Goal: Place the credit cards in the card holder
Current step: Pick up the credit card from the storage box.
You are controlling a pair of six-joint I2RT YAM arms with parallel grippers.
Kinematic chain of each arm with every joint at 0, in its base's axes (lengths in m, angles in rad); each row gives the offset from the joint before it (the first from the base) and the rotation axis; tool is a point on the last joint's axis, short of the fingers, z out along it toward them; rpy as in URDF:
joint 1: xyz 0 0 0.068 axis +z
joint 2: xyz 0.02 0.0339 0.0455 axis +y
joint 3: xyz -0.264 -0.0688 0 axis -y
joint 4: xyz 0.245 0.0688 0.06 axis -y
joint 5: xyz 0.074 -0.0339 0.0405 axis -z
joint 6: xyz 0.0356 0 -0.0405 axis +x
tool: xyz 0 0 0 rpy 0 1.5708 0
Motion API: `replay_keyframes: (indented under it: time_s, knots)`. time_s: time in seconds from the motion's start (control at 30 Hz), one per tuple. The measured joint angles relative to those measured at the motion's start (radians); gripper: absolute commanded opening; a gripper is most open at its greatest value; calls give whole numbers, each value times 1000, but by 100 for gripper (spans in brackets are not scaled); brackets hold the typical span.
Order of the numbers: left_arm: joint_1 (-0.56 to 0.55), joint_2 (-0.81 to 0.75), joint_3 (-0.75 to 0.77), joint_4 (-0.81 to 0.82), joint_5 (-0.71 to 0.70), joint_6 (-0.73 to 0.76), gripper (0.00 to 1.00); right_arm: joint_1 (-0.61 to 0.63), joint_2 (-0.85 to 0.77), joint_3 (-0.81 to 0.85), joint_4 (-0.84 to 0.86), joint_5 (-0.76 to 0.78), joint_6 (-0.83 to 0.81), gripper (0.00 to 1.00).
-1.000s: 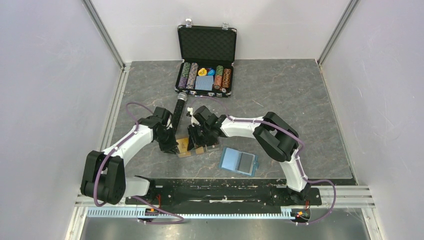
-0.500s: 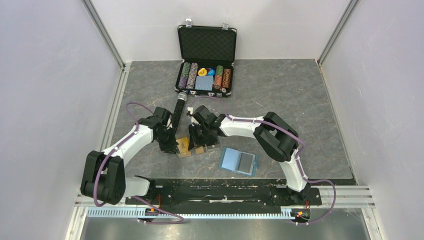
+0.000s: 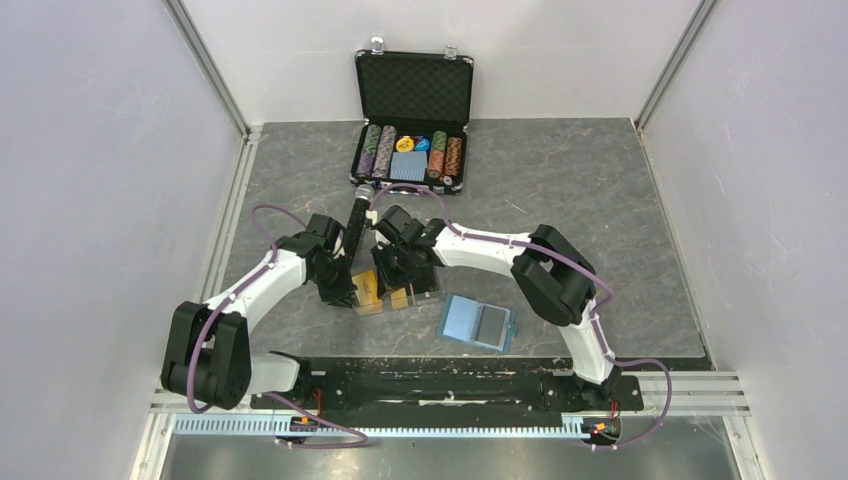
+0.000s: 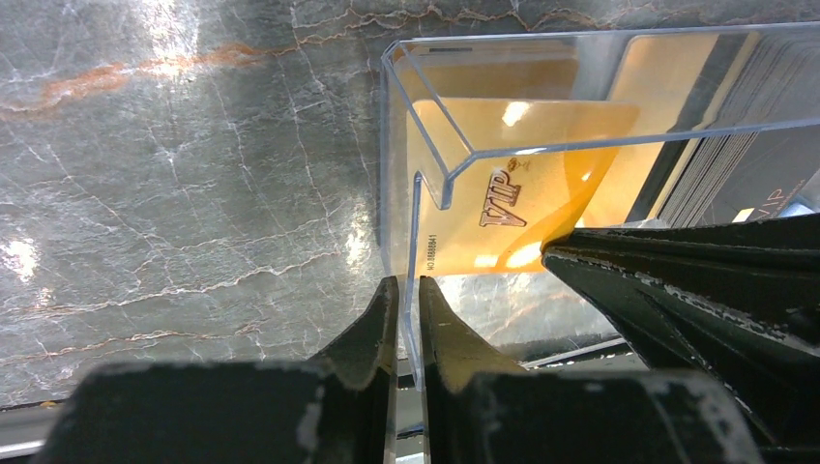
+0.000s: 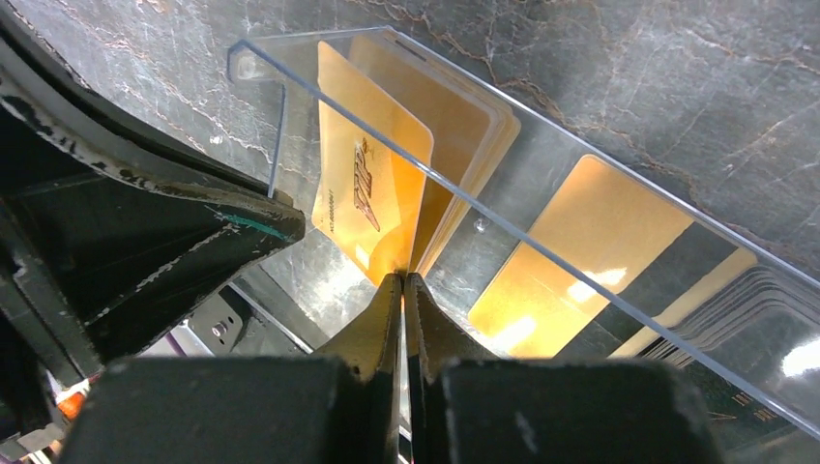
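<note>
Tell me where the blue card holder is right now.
In the top view the card holder lies flat on the table, right of centre near the front edge, just right of the clear box.

place: robot lab cell | evidence: white walls, aluminium rails, marbled grey table
</note>
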State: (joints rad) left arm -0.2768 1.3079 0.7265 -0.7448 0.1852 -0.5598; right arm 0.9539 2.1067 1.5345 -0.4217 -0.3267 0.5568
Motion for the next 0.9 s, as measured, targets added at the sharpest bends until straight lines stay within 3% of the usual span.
replay_keyframes:
  time_s: [0.17,0.5,0.63,0.9]
  knots:
    - [0,0,0,0,0,0,5,0,-18,-17,29,-39,7,5]
    - [0,0,0,0,0,0,5,-8,-37,-156,278,-155,138,17]
    - [0,0,0,1,0,0,5,-5,-36,-159,332,-170,166,0]
    - [-4,-11,-2,-1,-14,-7,2,-3,-39,-158,291,-146,154,0]
